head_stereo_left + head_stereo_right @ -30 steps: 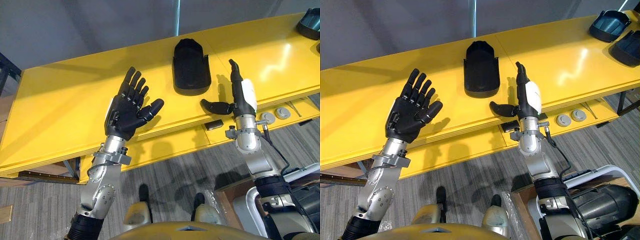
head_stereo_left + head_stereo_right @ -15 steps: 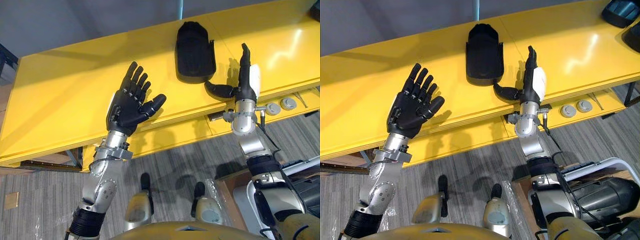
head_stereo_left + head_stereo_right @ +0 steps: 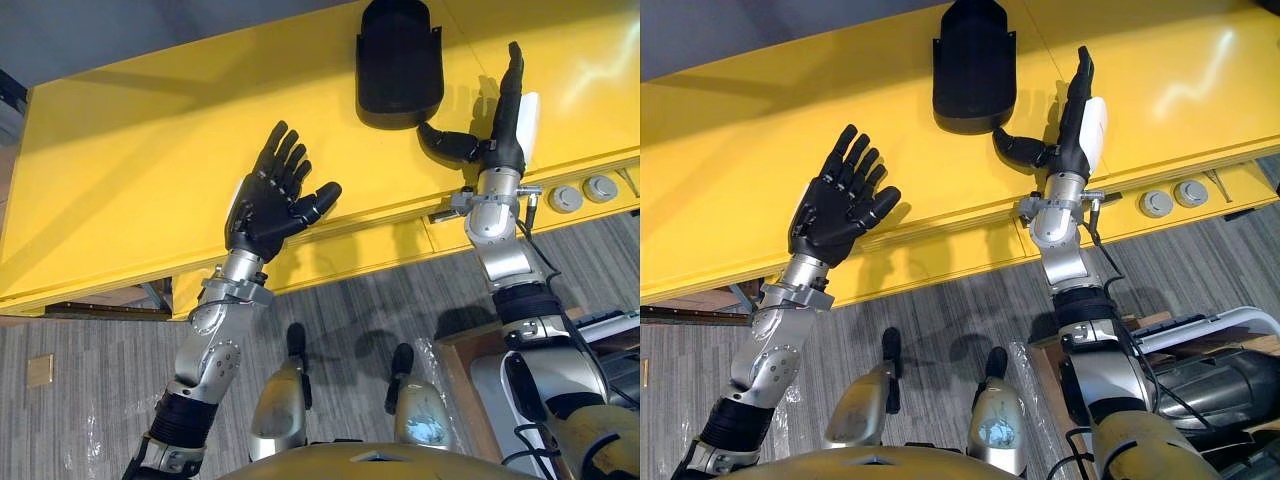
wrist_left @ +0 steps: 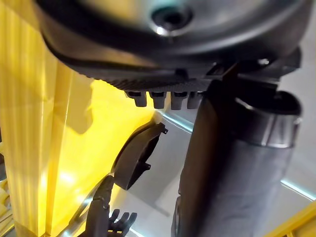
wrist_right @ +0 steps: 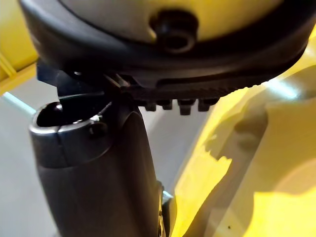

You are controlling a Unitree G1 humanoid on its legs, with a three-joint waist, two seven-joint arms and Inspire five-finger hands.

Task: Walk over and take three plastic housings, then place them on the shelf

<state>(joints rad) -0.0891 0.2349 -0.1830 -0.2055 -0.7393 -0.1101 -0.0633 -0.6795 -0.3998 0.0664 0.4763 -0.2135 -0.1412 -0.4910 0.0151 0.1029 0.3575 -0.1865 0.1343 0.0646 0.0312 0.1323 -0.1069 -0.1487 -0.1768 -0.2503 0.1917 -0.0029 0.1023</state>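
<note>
- Over the near edge of a yellow workbench (image 3: 120, 170), left of centre, the robot's left hand (image 3: 262, 208) is raised palm inward. Its fingers are spread wide, its thumb is out, and it grips nothing.
- Further right, toward the far side of the top, a black plastic housing (image 3: 398, 60) lies flat on the workbench, in neither hand's grasp.
- Just right of it, the right hand (image 3: 503, 140) stands edge-on, fingers straight and empty. Its thumb reaches left to the housing's near right corner; whether it touches cannot be told.
- At the far right, two round silver fittings (image 3: 565, 198) sit on the lower yellow ledge below the top's near edge.
</note>
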